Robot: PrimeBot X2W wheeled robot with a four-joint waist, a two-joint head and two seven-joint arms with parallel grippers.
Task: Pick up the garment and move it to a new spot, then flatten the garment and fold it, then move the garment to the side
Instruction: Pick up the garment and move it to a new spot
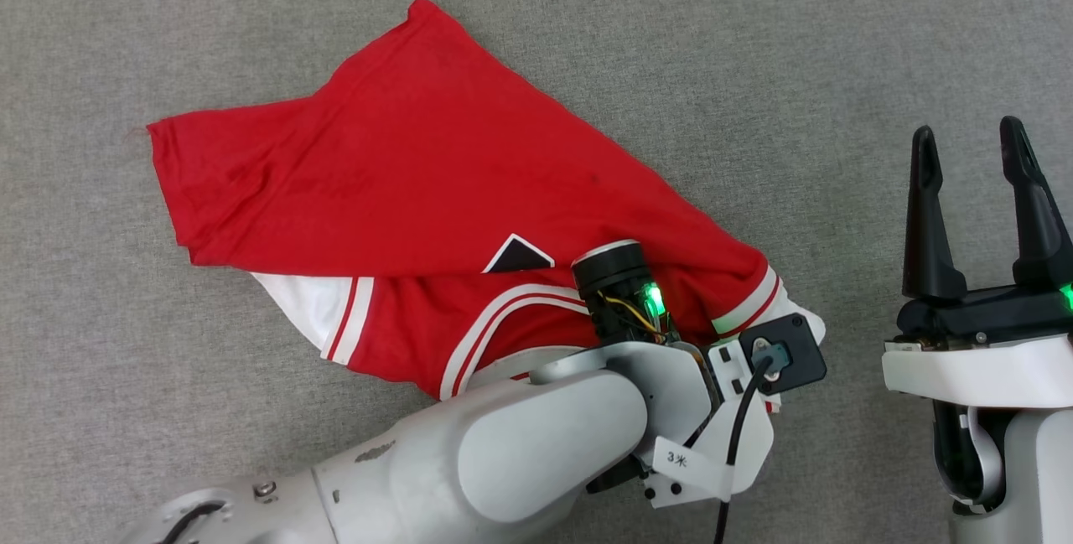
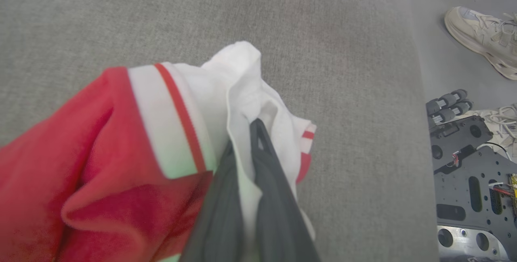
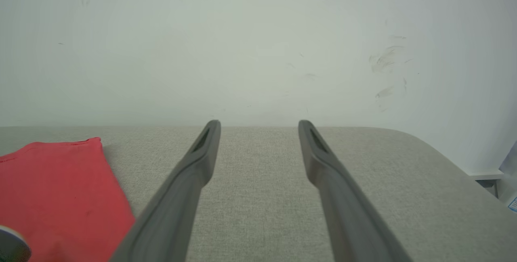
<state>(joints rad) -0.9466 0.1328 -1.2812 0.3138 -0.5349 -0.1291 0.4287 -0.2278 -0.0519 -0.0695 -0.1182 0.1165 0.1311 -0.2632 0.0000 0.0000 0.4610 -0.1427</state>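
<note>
One garment (image 1: 402,175): red shirt, crumpled and partly doubled over on the grey surface (image 1: 838,41); most of it spreads up and left of the left end effector (image 2: 244,137) in the head view.
Left end effector: closed, pinching the white sleeve (image 2: 238,72) at the garment's near corner.
Right end effector (image 1: 966,132): fingers wide apart, empty, well off to the right of the left one, clear of the cloth.
Step, by my judgement: arranging the garment on the surface, the sleeve now moved.
Next move calls for: opening the left end effector to let go of the sleeve; a one-corner hold may let it bunch.
Left wrist view adds: the pinch itself, plus shoes (image 2: 480,36) and a dark perforated plate (image 2: 464,165) past the surface edge.
Right wrist view adds: a pale wall (image 3: 258,44) beyond the surface.
</note>
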